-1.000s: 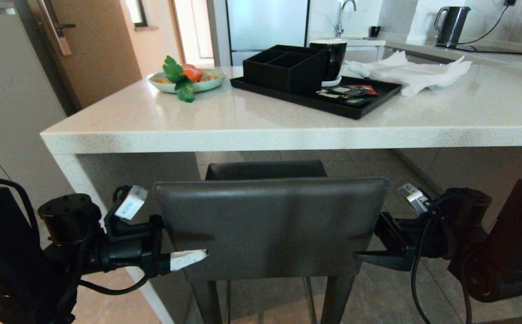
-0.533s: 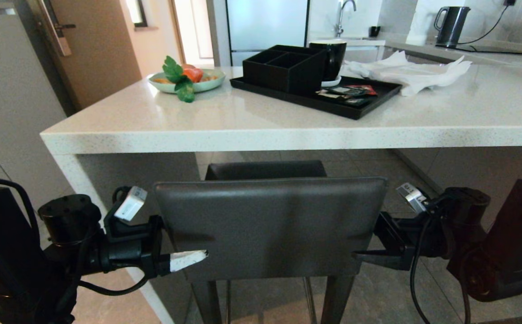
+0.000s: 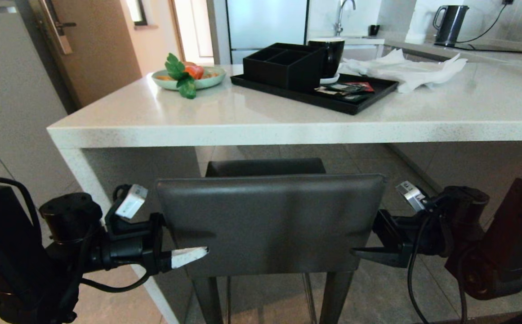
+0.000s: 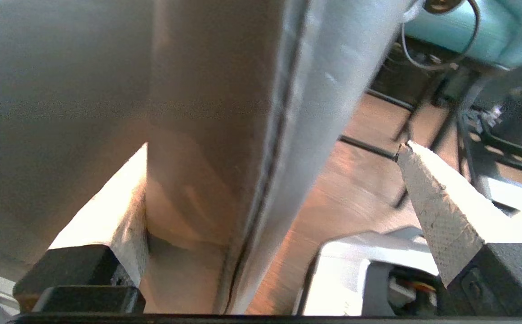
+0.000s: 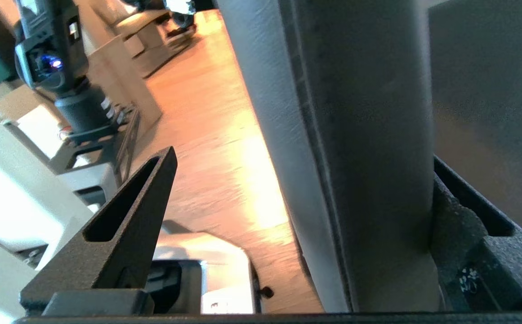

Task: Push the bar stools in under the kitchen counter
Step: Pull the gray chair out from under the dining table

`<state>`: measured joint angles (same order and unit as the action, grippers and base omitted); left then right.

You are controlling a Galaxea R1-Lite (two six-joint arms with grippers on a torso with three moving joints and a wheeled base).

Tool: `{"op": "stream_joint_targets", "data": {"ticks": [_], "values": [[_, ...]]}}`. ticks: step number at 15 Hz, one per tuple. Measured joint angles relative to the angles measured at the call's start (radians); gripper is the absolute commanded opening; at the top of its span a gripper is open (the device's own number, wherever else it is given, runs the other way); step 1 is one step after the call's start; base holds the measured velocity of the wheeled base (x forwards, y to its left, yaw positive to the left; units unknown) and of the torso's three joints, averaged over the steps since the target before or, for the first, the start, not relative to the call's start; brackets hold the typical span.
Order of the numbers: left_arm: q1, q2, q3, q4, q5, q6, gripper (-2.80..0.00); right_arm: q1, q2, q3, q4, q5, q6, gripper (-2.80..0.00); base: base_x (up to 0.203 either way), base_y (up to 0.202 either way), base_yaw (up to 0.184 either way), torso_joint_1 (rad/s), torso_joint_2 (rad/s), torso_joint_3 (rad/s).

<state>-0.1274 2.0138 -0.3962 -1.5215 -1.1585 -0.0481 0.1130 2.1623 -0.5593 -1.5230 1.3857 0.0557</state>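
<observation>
The grey leather bar stool (image 3: 269,222) stood right before the robot, its flat rectangular back smooth and faintly creased, its seat already tucked beneath the edge of the kitchen counter (image 3: 287,132) — a thick, glossy, speckled white slab on a matching panel leg. Dark square legs ran down from the back.

The left gripper (image 3: 184,252) straddled the back's left edge with its jaws spread wide: one white, rough-textured finger lay across the rear face, and the other sat on the far side, as the left wrist view showed. The right gripper (image 3: 368,252) straddled the right edge the same way, a black wedge-shaped finger on the rear face and its mate on the far side, jaws wide apart around the padded edge.

On the counter sat a pale green bowl (image 3: 189,77) of leafy vegetables, a black tray (image 3: 355,101) bearing a compartmented black box (image 3: 283,67) — and crumpled white paper (image 3: 404,67) beside it.
</observation>
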Motion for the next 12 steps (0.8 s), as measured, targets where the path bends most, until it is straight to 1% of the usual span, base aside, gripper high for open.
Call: {"op": "stream_joint_targets", "data": {"ticks": [12], "values": [[-0.007, -0.006, 0.012, 0.000, -0.001, 0.001, 0.00, -0.001, 0.001, 0.002, 0.001, 0.004, 0.000, 0.00, -0.195, 0.000, -0.001, 0.002, 0.00, 0.002]]}}
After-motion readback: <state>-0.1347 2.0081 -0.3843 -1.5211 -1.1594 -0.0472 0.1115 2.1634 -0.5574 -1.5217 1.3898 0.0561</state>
